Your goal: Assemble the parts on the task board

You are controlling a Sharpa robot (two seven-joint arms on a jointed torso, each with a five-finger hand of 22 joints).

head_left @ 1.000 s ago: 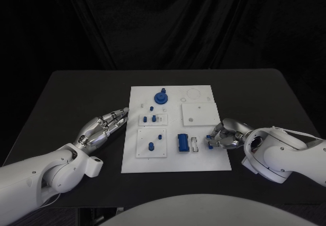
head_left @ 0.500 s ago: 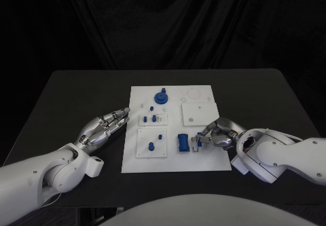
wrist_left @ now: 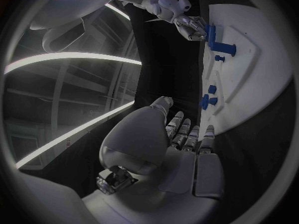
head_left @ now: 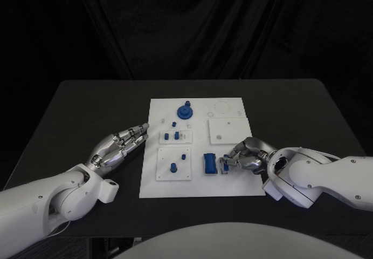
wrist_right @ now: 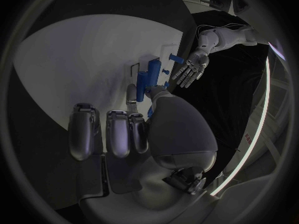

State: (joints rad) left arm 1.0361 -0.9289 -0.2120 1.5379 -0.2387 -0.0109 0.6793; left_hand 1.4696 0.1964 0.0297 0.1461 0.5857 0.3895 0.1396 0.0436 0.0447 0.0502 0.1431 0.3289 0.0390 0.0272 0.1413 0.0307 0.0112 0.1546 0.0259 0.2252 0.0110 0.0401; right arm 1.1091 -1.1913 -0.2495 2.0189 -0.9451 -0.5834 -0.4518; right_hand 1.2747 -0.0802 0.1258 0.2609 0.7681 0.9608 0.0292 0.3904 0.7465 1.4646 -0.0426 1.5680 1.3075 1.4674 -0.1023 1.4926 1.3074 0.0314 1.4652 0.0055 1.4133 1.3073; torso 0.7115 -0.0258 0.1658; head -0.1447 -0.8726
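Board [head_left: 198, 186]: my right robot hand [head_left: 242, 157] pinches a small blue part [head_left: 226, 162]; seat it straight, gently. Left robot hand [head_left: 118, 144] released.

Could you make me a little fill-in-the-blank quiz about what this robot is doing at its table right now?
1. The task board lying on the black table is ____ in colour.
2. The small parts on the board are ____ in colour.
3. The hand reaching over the board by the rectangular blue block is the robot's ____ hand.
4. The left hand rests on the ____, beside the board, holding nothing.

Missing words: white; blue; right; table
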